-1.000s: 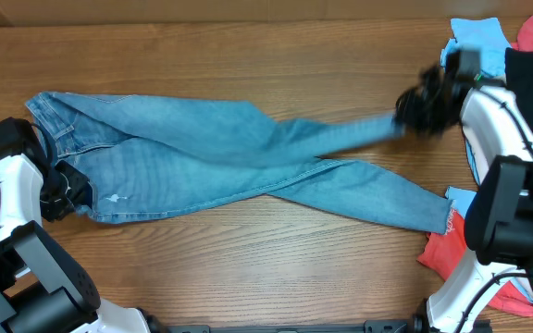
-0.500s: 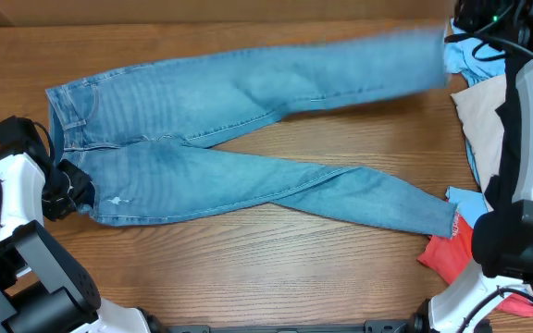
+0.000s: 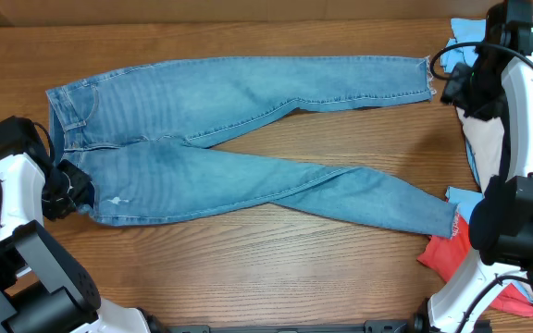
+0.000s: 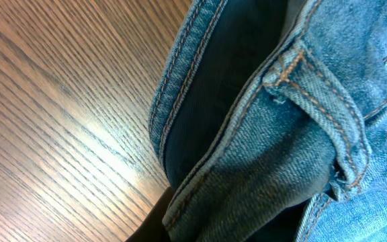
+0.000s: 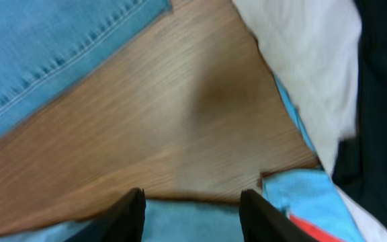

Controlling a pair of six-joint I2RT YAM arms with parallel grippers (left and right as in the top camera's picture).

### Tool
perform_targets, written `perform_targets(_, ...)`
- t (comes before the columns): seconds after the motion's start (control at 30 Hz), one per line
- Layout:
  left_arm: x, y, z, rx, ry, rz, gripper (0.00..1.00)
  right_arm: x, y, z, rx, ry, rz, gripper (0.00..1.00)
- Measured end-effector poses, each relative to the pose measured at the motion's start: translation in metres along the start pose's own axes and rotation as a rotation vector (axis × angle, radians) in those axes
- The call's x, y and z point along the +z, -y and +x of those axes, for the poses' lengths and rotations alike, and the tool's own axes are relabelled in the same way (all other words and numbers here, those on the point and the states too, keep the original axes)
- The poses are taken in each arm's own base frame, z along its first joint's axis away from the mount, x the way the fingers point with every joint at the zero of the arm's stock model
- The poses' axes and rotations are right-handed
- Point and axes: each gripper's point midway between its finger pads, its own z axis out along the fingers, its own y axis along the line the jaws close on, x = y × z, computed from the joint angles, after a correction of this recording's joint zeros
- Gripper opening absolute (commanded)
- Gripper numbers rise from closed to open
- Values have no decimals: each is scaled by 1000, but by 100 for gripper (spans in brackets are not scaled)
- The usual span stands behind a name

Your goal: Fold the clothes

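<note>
The light blue jeans [image 3: 211, 120] lie flat on the wooden table, waistband at the left and legs spread in a V to the right. The upper leg ends at a cuff [image 3: 419, 74]; the lower leg ends at a frayed cuff [image 3: 438, 217]. My left gripper [image 3: 68, 190] is shut on the waistband's near corner; the left wrist view shows the waistband and a belt loop [image 4: 314, 101] close up. My right gripper [image 3: 453, 88] is open and empty just right of the upper cuff. In the right wrist view its fingers [image 5: 193, 215] hang over bare wood, with denim [image 5: 46, 54] at the upper left.
A pile of other garments lies along the right edge: sky-blue cloth [image 3: 468, 30], a white piece [image 3: 484, 139] and red cloth [image 3: 444, 254]. The right wrist view shows the white piece [image 5: 308, 60], black cloth [image 5: 381, 101] and sky-blue cloth [image 5: 294, 195].
My right gripper carried the upper leg from across the other leg up and to the right, laid it out straight and let go. The left gripper has stayed on the waistband.
</note>
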Motion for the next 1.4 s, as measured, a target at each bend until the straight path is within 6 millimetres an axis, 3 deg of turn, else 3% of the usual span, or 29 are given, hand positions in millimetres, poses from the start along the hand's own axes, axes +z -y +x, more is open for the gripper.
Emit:
perform_targets(0.1, 0, 0, 0, 0, 0, -1, 16, 7, 8, 21, 0, -87, 29, 52)
perform_targets(0.33, 0, 0, 0, 0, 0, 0, 21, 59, 37, 75, 56, -304, 76, 52)
perform_targets(0.63, 0, 0, -1, 0, 2, 1, 21, 104, 60, 122, 125, -433, 100, 52)
perform_targets(0.83, 0, 0, -1, 0, 3, 2, 21, 133, 60, 128, 143, -396, 90, 50)
perform_targets(0.9, 0, 1, -1, 0, 3, 2, 21, 142, 60, 132, 155, -389, 82, 37)
perform_targets(1.0, 0, 1, 0, 0, 1, 5, 21, 143, 56, 132, 173, -370, 61, 4)
perform_targets(1.4, 0, 1, 0, 0, 1, 6, 21, 135, 55, 133, 187, -385, 59, 4)
